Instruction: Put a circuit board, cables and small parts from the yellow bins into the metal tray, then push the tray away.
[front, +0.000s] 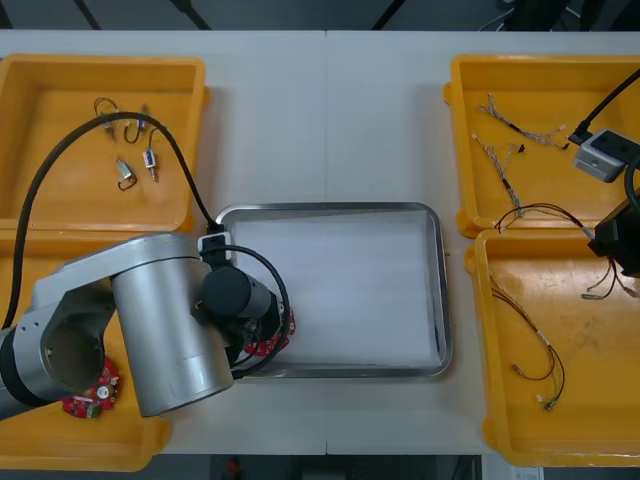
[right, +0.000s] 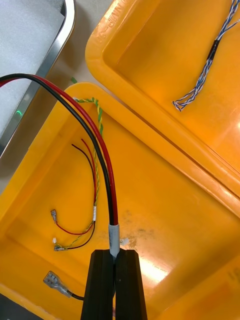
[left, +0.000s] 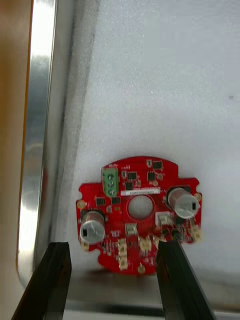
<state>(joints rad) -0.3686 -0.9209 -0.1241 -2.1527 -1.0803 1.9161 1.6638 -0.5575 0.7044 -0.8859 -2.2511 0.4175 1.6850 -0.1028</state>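
The left hand (left: 114, 246) hangs over the near left corner of the tray (front: 441, 300), its flat black fingers spread wide. Between them a round red board (left: 145, 186) lies flat on the tray's white, foam-like lining, just inside the shiny, rounded metal rim. The board has a hole at its centre and carries two silver cylinders, a green block and small white sockets.

At the right edge of the worktop (front: 330, 120), the right hand (right: 115, 257) is over the near right bin (right: 170, 215). It pinches the grey sleeve of a smooth red and black cable (right: 104, 165), which arcs away over the bin's corner. Thin wires (right: 92, 200) with metal ends lie on that bin's glossy, scuffed floor. A twisted blue and white cable (right: 207, 67) lies in the far right bin (right: 150, 55).
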